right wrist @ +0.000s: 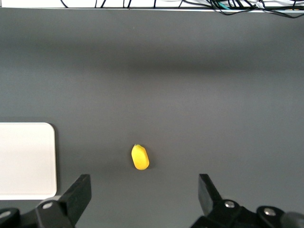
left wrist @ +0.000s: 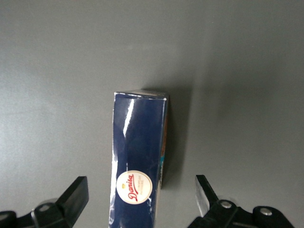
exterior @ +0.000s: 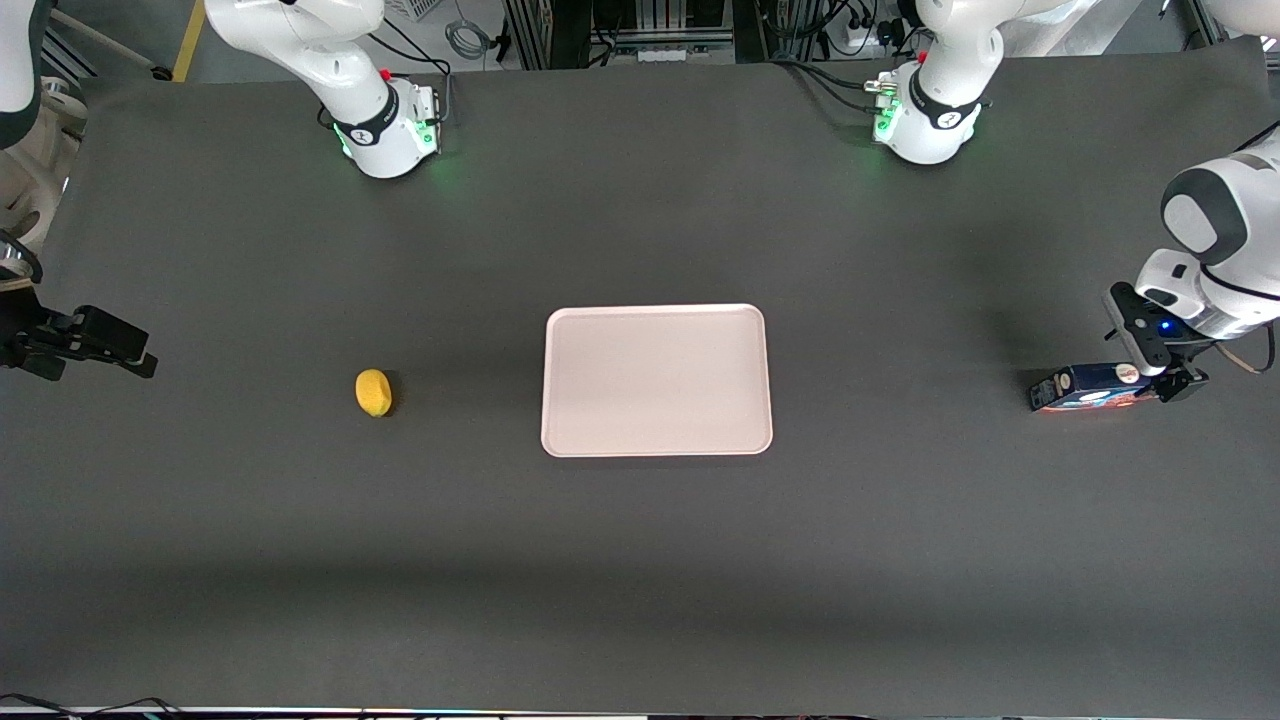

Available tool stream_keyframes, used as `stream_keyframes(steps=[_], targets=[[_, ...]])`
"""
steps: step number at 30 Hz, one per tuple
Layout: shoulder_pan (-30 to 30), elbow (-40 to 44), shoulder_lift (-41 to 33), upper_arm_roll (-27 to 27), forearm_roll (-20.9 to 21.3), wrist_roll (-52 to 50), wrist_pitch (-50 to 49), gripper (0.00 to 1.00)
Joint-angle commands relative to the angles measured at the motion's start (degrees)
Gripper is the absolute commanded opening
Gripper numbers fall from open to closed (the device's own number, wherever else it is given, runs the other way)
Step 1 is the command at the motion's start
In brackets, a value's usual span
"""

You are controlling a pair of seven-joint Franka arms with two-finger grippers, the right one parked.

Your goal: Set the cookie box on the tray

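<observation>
Front view: I see a wide table covered in a matte dark grey mat (exterior: 640, 560), with the two white arm bases bolted along the edge farthest from the camera and green lights glowing at each. Past that edge lie a grey floor, looped cables and dark metal framing. The flat rectangular pale pinkish-white tray with rounded corners and a low rim (exterior: 657, 312) sits near the middle of the mat, with nothing on it. A small rounded yellow object (exterior: 373, 392) lies beside the tray toward the parked arm's end of the table, well apart from it. The slim, long dark navy-blue cookie box with a round white-red logo (exterior: 1090, 386) lies on the mat toward the working arm's end, well apart from the tray.

The left arm's black two-finger gripper (exterior: 1160, 385) is low over the end of the box that points away from the tray.

Left wrist view: the box (left wrist: 137, 152) runs lengthwise between the two fingers (left wrist: 76, 197), logo face up, its shadow falling on the bare mat beside it. The jaws stand wide apart, with clear mat showing between each finger and the carton; neither touches it.
</observation>
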Motion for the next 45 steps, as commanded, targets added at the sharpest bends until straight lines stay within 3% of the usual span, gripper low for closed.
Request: stream_keyframes(steps=[1,20,36,41,45], targets=[[-0.2,-0.4,0.9,0.1,-1.3,1.9,2.1,1.0],[-0.1,-0.5,5.5,0.1,-3.3,2.2,5.6,1.0],[-0.3,-0.7,6.4,0.1,-3.9,2.4,7.9,0.91],[-0.5,-0.7,6.7,0.1,-5.0,2.4,7.9,0.78],[-0.5,-0.7,6.8,0.1,-5.3,2.4,7.9,0.57]])
